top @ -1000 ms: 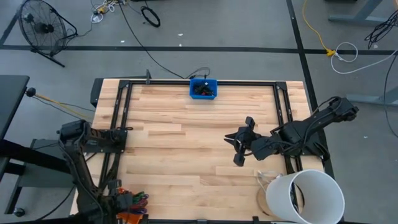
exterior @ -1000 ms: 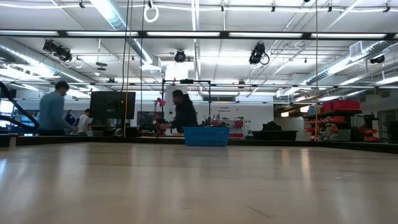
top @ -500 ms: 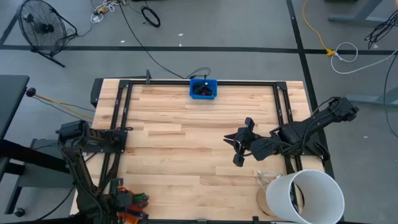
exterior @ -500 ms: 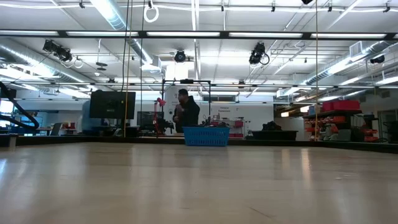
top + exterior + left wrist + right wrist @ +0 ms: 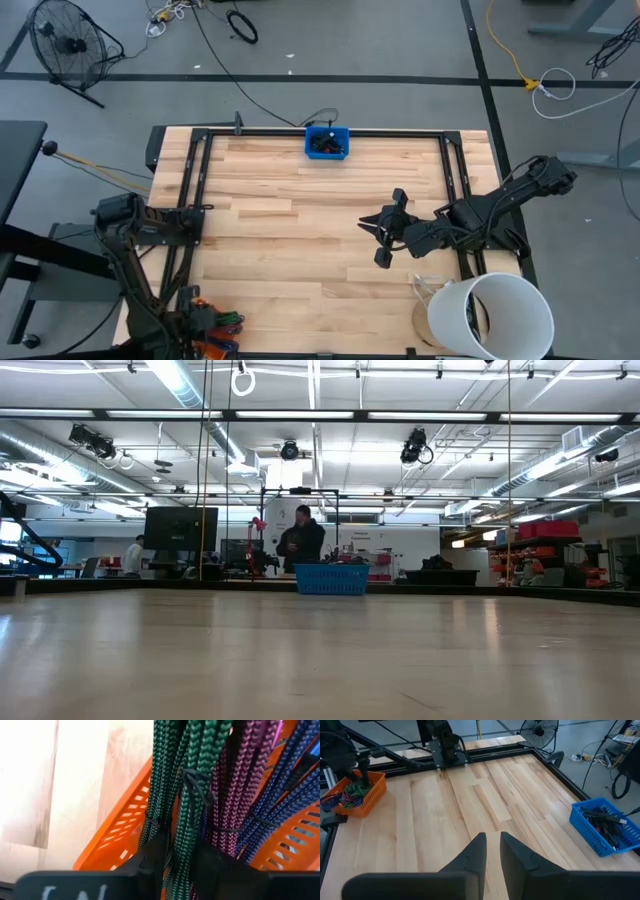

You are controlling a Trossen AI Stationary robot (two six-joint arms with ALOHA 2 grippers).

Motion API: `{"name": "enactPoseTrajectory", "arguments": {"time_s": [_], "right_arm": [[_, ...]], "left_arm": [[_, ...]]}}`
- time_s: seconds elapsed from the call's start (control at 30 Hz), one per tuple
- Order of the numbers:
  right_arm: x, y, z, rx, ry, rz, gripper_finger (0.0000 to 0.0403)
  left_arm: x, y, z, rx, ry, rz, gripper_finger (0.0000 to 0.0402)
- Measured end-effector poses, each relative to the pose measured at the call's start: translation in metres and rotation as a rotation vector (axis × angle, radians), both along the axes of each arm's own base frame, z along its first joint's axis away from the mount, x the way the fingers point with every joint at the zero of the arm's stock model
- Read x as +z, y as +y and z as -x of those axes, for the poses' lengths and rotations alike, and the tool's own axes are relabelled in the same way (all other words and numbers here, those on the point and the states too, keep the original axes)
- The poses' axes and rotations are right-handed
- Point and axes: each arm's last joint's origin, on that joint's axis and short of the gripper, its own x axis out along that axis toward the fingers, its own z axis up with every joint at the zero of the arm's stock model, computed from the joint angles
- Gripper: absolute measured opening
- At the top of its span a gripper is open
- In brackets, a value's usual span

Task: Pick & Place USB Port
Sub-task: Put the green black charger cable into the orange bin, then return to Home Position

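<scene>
An orange basket (image 5: 120,830) at the table's near left corner (image 5: 212,349) holds bundled braided cables, green (image 5: 190,795), magenta (image 5: 245,785) and blue (image 5: 295,780); no USB port end shows among them. My left gripper (image 5: 180,852) points down into the basket, open, one finger on each side of the green bundle. My right gripper (image 5: 368,225) hovers over the table's right half, open by a narrow gap (image 5: 492,840), with nothing between its fingers. My left gripper comes at the green cable bundle (image 5: 181,837) from above, its fingers (image 5: 152,857) lying across the cables. The bundle fills the gap between them. Whether the fingers touch it, I cannot tell. The cables rest in the basket.
A blue bin (image 5: 327,143) of dark parts stands at the middle of the far edge. A big white bucket (image 5: 490,315) sits at the near right corner. Black frame rails (image 5: 190,200) run along the table's sides. People move in the room beyond (image 5: 300,540).
My right arm and the things on the table stand as before. My left gripper has opened somewhat, and the people in the room beyond the table have shifted.
</scene>
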Motion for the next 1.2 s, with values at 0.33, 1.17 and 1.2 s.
{"name": "enactPoseTrajectory", "arguments": {"time_s": [0.33, 1.17, 1.2], "right_arm": [[0.000, 0.000, 0.000, 0.000, 0.000, 0.000, 0.0054], [0.002, -0.001, -0.006, -0.017, -0.078, 0.007, 0.0054], [0.000, -0.001, -0.008, -0.008, -0.095, 0.021, 0.0054]], "left_arm": [[0.005, 0.004, -0.007, 0.022, 0.031, 0.027, 0.0108], [0.085, 0.044, -0.017, -0.264, -0.608, -0.202, 0.0113], [0.087, 0.046, -0.020, -0.288, -0.657, -0.275, 0.0113]]}}
